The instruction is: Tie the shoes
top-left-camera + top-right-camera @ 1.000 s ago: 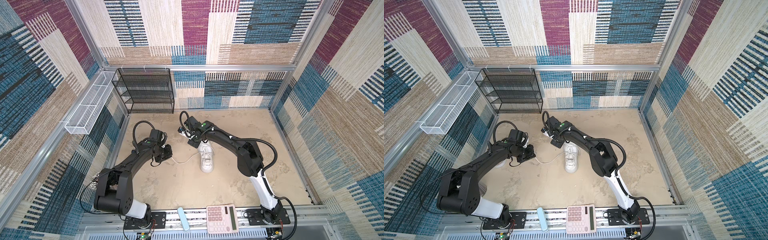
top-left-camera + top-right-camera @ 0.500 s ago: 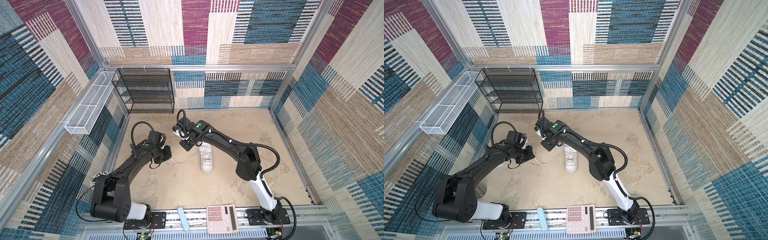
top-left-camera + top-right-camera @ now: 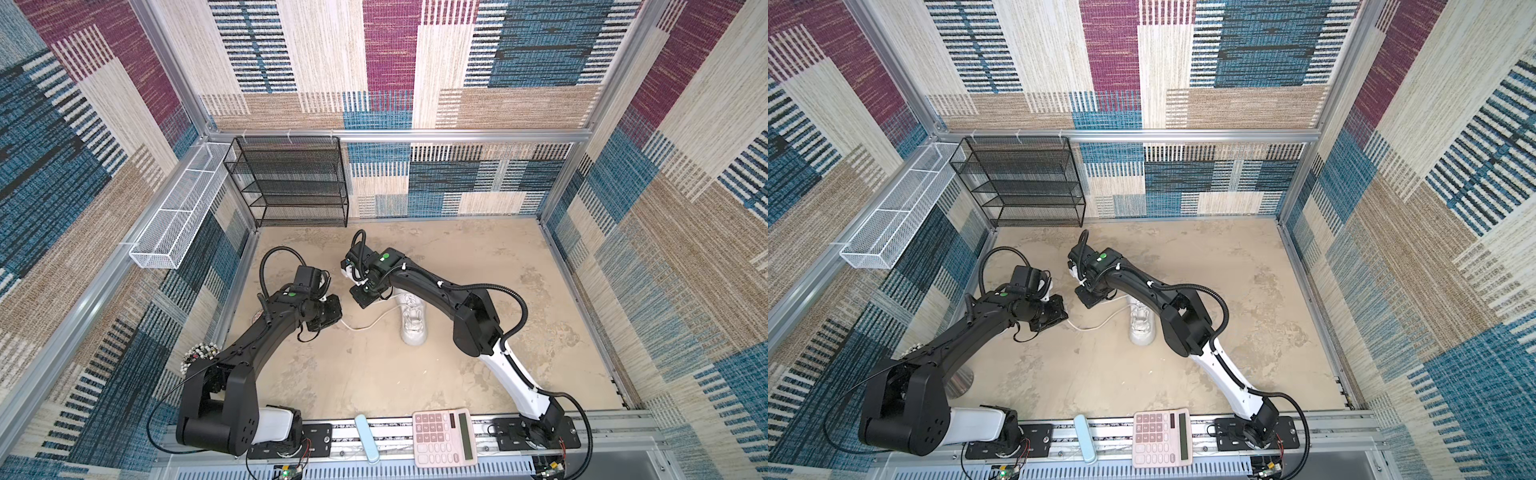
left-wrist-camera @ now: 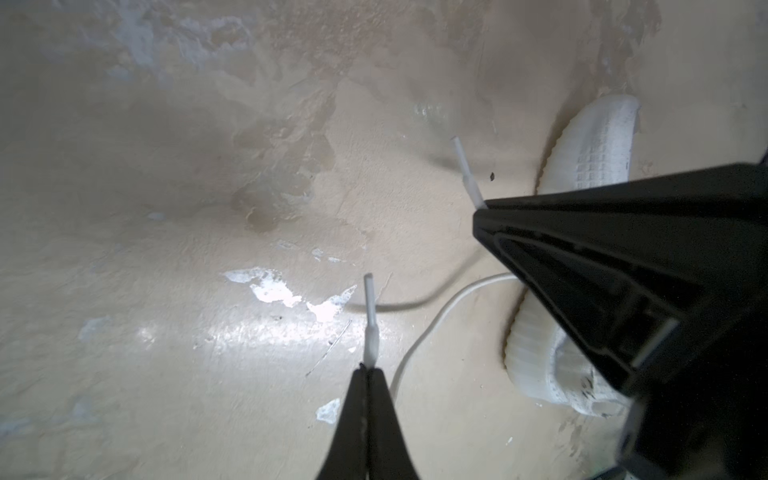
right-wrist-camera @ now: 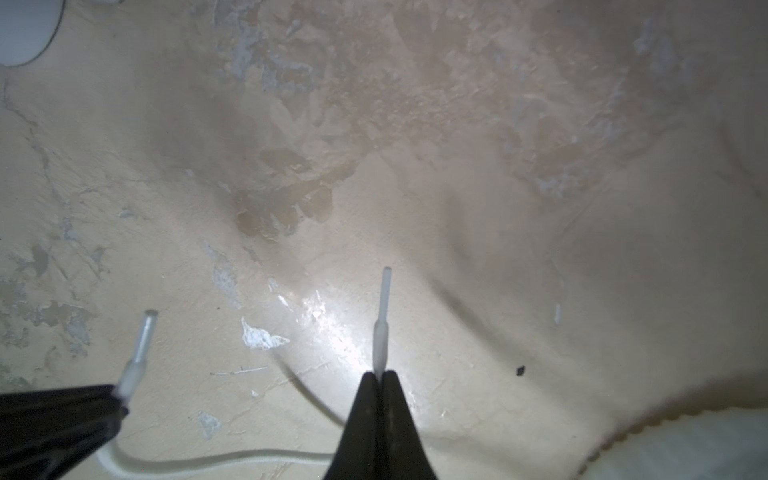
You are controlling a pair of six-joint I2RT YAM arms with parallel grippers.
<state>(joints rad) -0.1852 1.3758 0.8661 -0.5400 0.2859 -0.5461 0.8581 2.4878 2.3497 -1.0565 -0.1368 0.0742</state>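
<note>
White all over, the shoe [image 3: 413, 322] sits in the middle of the sandy floor [image 3: 478, 270], with its toe toward the pink calculator [image 3: 444, 436]. In both top views its back part is hidden under the right arm. A thin white lace [image 3: 365, 326] droops from it toward the left gripper [image 4: 368, 370]. In the left wrist view that gripper's two fingers are pressed together on a lace tip [image 4: 370, 316], and the hard little end pokes out in front. The right gripper [image 5: 379, 374] is close beside it. In the right wrist view its fingers look pinched on the other lace tip [image 5: 382, 316] too, though we cannot say how tight. Both grippers are low over the floor, near each other, off to one side of the shoe.

We think the job is only at its start, since we see no knot and no bow. The step now looks like crossing the two ends. To do it well, we should pinch hard near the tips, leave the laces a bit loose so the shoe does not slide, and pass one end over the other slowly.
</note>
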